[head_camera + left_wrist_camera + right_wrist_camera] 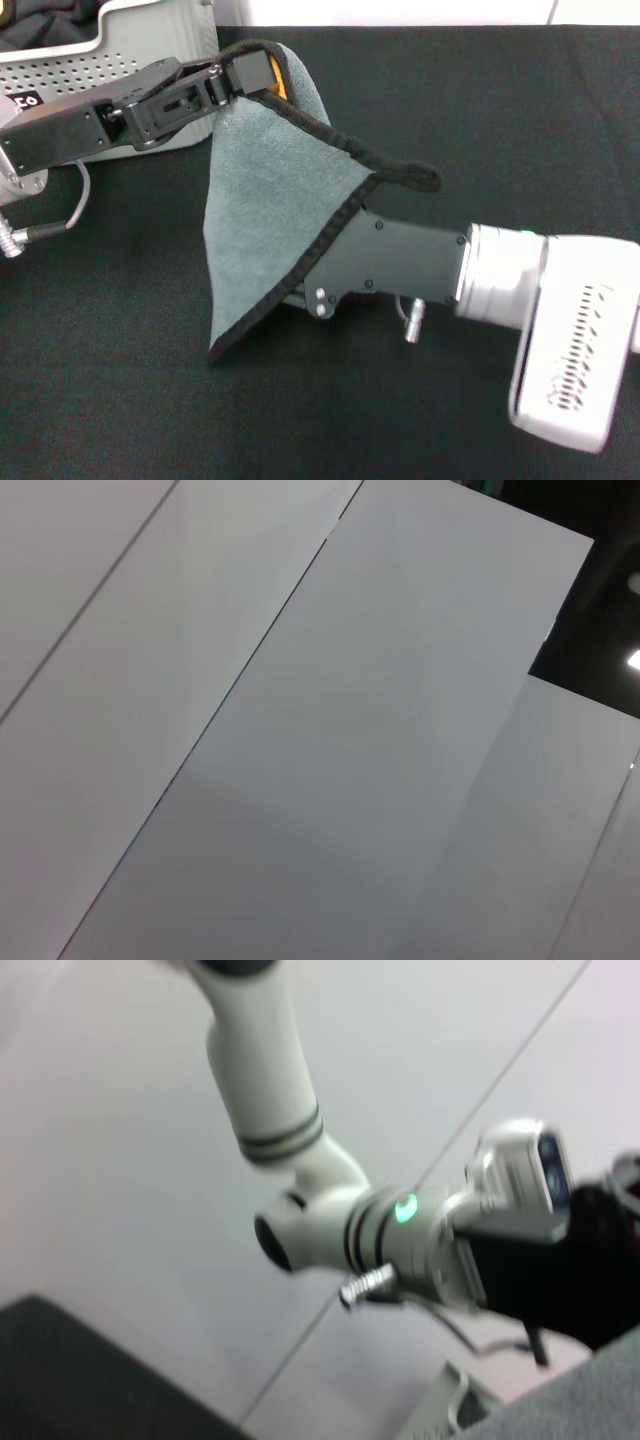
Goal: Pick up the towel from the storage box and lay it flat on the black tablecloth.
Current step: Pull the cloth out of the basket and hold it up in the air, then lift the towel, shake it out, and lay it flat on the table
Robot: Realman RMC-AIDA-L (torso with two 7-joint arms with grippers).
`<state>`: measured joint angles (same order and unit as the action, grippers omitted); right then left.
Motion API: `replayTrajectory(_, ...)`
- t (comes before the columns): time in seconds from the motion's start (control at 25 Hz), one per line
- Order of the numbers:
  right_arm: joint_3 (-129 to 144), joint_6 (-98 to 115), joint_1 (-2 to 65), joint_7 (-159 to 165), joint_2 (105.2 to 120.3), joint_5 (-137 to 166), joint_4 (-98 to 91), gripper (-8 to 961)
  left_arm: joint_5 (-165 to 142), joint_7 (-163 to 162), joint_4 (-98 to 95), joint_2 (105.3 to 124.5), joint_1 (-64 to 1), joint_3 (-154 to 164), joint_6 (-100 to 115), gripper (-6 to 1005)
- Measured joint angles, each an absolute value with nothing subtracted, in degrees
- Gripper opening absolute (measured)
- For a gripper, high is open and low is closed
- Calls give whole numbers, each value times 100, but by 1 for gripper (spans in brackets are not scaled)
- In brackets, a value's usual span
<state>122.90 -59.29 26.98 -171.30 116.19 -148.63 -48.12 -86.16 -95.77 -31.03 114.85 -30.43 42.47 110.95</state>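
Observation:
The towel [270,200] hangs above the black tablecloth [120,400], grey-green face towards me, with a sliver of yellow-orange [276,78] at the top. My left gripper [246,72] is shut on its top corner, just in front of the storage box [160,30]. My right gripper [385,262] reaches in from the right, its front end hidden behind the towel, which drapes over it with one corner [425,180] sticking out above. The towel's lowest corner [215,352] is close to the tablecloth. The right wrist view shows the left gripper [560,1265] and a strip of towel [570,1410].
A dark cloth [40,20] lies inside the storage box at the back left. A cable [60,225] loops from the left arm above the tablecloth. The left wrist view shows pale wall panels [300,730] and a dark area with a light at the top right.

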Motion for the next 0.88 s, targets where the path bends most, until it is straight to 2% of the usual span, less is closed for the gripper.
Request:
replayTrajectory(0.48,12113,-6269,2433,-17125,11618,-15149,-4691,387,-8630,-9557,-3102,11487,-2997,4260,11070,24)
replayTrajectory(0.72,12057,-6344,2117,-17120,11618,-15248,-4637,144,-8612,-9554,-3106,11423,-2921,4235,11089,24)
replayTrajectory(0.88,11873,-6693,1803,-17120,11619,-15251,-4641,103,-8612,-9553,-3117,11340,-2844,4232,11092,24)
